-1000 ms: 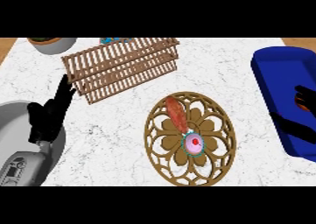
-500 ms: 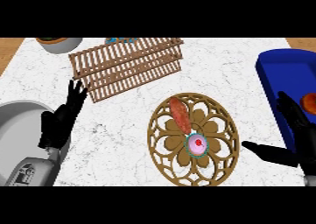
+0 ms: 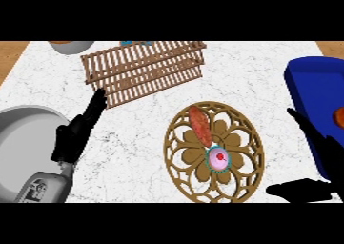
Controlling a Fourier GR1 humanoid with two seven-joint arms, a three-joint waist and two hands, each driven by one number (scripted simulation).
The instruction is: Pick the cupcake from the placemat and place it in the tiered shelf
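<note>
Fingers and thumb of the right hand (image 3: 329,157) are spread wide and hold nothing, low at the view's right, just beside the placemat (image 3: 181,143). The cupcake (image 3: 218,159) sits on the placemat's lower half, next to a reddish sausage-like item (image 3: 199,123). To grasp well, I judge the hand should come in from the right, straddle the cupcake and avoid nudging its neighbour. The left hand (image 3: 75,133) rests open, fingers up, over the counter (image 3: 273,86). Farther off lies the tiered shelf (image 3: 143,69), the destination.
</note>
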